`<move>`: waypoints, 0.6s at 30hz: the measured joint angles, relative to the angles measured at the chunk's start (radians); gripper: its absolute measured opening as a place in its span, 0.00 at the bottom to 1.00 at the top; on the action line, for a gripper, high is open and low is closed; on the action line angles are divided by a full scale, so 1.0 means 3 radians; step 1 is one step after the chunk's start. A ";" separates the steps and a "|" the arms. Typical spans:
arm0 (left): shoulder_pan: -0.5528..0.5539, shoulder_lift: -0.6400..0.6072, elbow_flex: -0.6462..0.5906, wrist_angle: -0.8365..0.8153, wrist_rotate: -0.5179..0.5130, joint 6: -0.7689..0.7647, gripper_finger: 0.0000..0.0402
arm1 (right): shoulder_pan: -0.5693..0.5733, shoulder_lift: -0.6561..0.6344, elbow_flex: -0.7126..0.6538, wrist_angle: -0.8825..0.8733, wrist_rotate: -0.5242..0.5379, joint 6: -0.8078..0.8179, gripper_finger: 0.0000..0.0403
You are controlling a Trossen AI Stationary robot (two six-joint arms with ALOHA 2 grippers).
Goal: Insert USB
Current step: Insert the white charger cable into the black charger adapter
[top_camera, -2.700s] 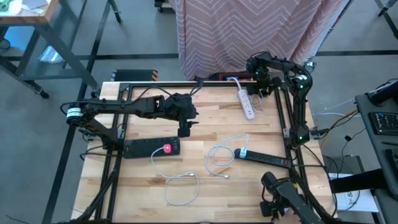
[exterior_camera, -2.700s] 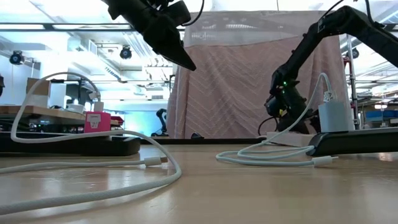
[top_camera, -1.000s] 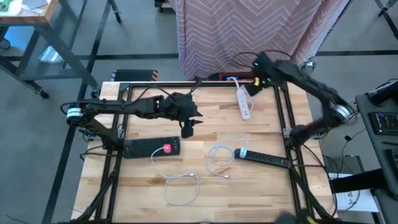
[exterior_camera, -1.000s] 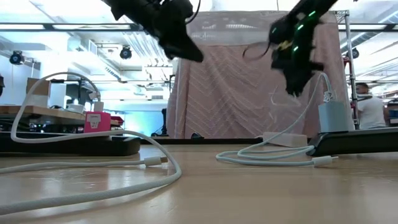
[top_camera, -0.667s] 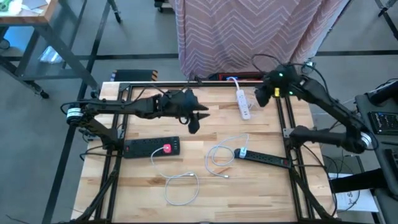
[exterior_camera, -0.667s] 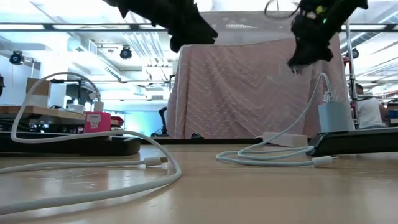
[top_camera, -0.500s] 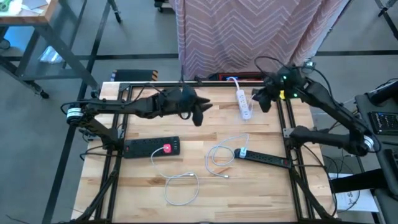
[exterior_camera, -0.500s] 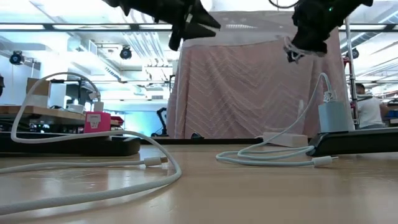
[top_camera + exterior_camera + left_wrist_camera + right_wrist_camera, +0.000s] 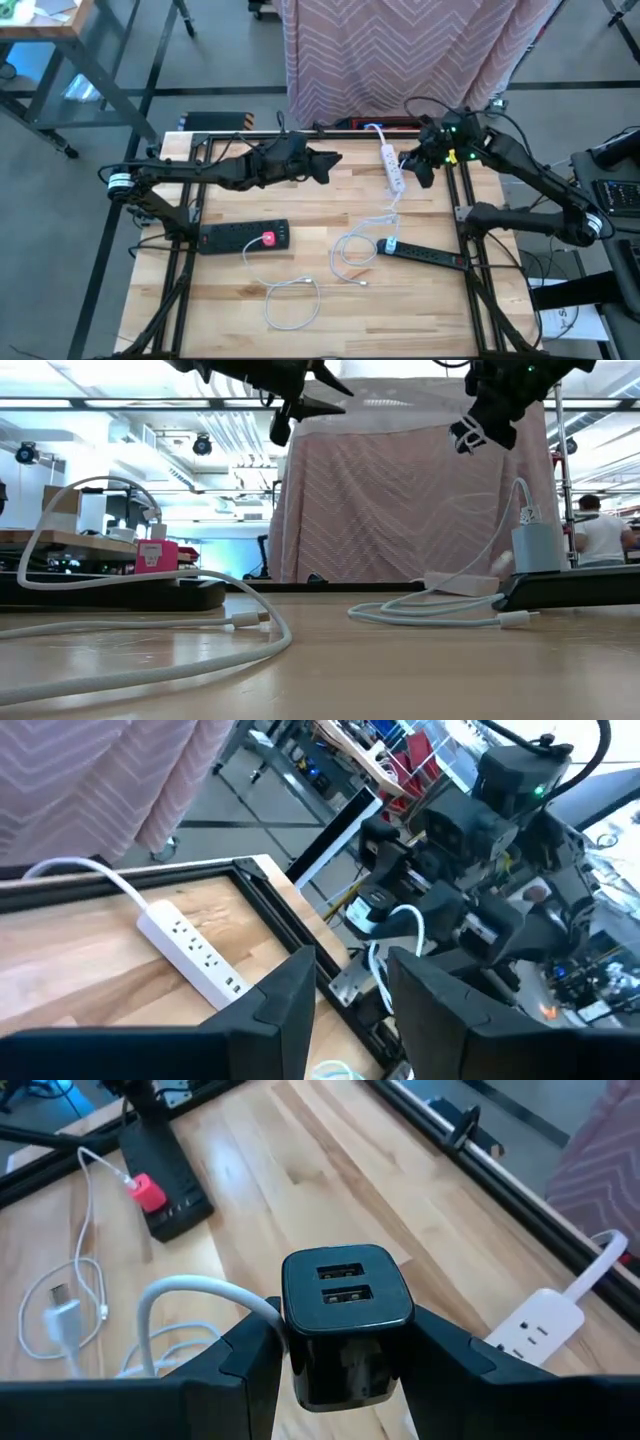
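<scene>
Held aloft at upper right of the high view: black charger (image 9: 347, 1320), clamped in the right claw (image 9: 425, 165), two ports facing its wrist camera. Loose white cable (image 9: 295, 300) flat on the desk (image 9: 420, 300) at lower centre, well apart, nearer the left arm. Left claw (image 9: 325, 160) parted, empty, raised mid-frame.

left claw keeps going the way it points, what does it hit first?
Probably the right claw, which holds a black USB charger. The open left claw points across the table at it, above the white power strip. Depth is unclear; nothing shows between them.
</scene>
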 joint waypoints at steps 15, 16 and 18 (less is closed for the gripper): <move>-0.0110 0.0000 0.0000 0.0001 -0.0483 -0.0456 0.28 | 0.0162 -0.0016 -0.0006 -0.0073 -0.0007 -0.0058 0.36; -0.0110 0.0000 0.0000 0.0003 -0.0498 -0.0457 0.28 | 0.0162 -0.0013 -0.0006 -0.0072 -0.0009 -0.0062 0.36; -0.0114 0.0000 0.0000 0.0002 -0.0508 -0.0458 0.28 | 0.0161 -0.0011 -0.0008 -0.0069 -0.0008 -0.0062 0.36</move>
